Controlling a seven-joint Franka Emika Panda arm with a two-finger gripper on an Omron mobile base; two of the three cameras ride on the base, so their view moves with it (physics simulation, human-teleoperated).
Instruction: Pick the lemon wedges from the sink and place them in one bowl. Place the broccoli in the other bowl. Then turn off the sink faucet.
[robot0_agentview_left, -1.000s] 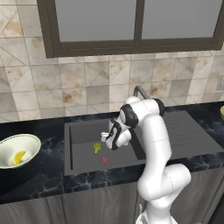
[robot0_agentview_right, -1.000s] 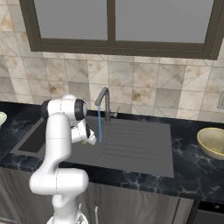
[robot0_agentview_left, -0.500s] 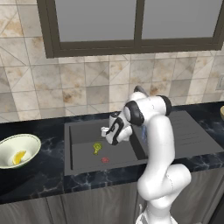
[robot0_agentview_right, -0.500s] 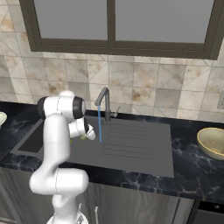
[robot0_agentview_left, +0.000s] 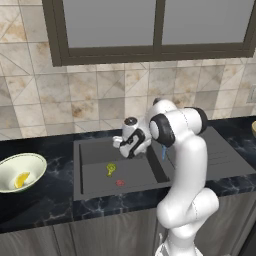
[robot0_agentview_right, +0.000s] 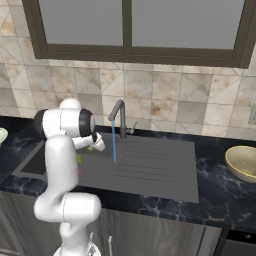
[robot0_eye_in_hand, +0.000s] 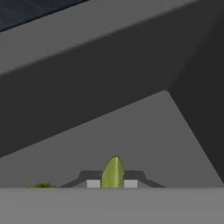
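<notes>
Running blue stream (robot0_agentview_right: 114, 145) beside arm, red spot (robot0_agentview_left: 120, 183) on sink (robot0_agentview_left: 95, 155) floor near broccoli (robot0_agentview_left: 110, 169). Gripper (robot0_eye_in_hand: 113, 183) clenched on yellow-green wedge (robot0_eye_in_hand: 112, 173) over sink; another wedge in bowl (robot0_agentview_left: 35, 162).

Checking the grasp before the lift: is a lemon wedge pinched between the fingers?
Yes, in the hand view a yellow-green lemon wedge stands clamped between the two fingers.

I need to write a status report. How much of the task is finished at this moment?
Done: one lemon wedge already lies in the cream-white bowl. In hand: the gripper is shut on a second lemon wedge, above the sink. Left: bowl that wedge, move the broccoli from the sink floor to the other bowl, and turn off the faucet, whose water stream runs.
</notes>
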